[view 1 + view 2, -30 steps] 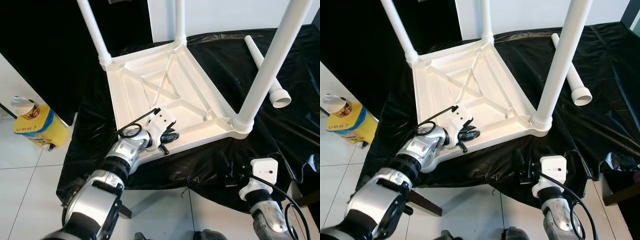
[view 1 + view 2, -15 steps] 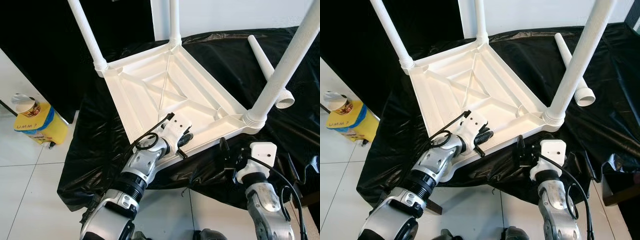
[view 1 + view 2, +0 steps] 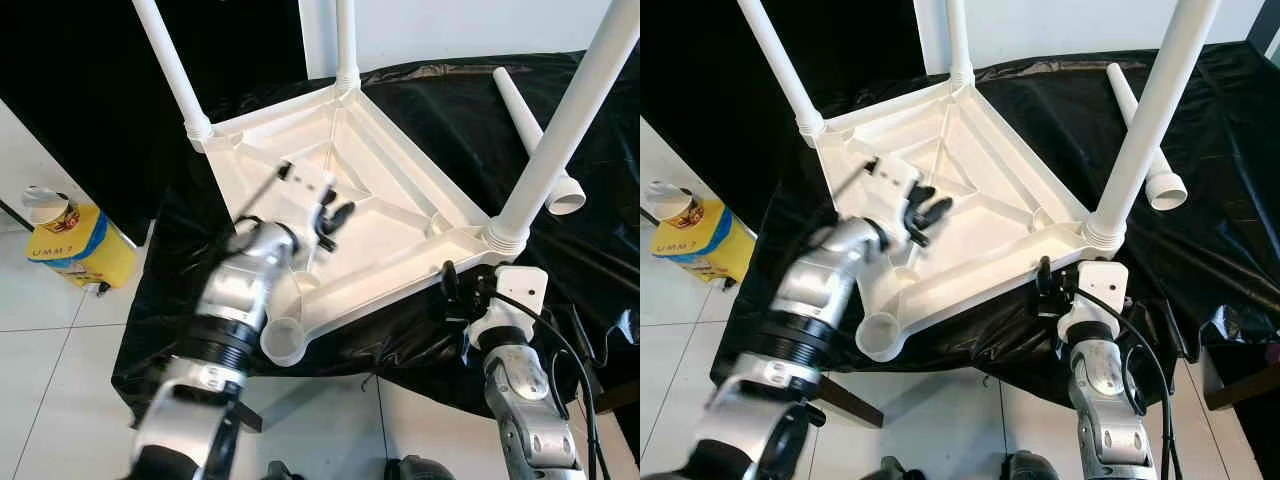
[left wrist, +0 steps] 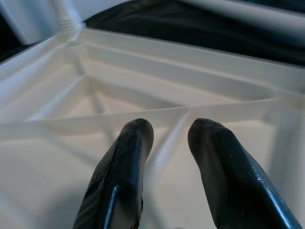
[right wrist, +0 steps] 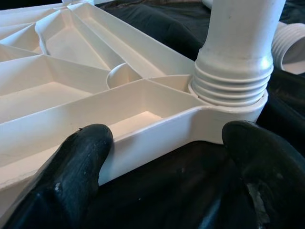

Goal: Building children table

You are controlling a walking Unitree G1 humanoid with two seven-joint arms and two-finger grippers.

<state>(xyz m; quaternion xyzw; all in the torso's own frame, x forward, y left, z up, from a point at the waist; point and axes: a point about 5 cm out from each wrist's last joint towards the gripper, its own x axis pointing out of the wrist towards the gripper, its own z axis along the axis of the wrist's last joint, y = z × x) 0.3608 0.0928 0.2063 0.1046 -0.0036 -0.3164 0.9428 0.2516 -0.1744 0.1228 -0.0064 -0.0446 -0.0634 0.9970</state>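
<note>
A white plastic table top (image 3: 400, 200) lies upside down on a black sheet. Three white legs stand in its corner sockets, among them the near right leg (image 3: 562, 135). The near left socket (image 3: 283, 342) is an empty round hole. A fourth leg (image 3: 516, 105) lies loose on the sheet at the back right. My left gripper (image 3: 333, 218) hovers over the ribbed underside, fingers (image 4: 128, 157) open a little with nothing between them. My right gripper (image 3: 462, 290) is open at the near rim, beside the near right leg's threaded base (image 5: 231, 81).
A yellow container (image 3: 72, 255) with a lid stands on the white tiled floor at the left. The black sheet (image 3: 440, 110) drapes over a low platform and hangs off its front edge. A dark backdrop rises at the back left.
My left gripper has lifted off the near left corner and moved up over the middle of the underside, uncovering the empty socket. My right gripper has come up closer to the table's near rim.
</note>
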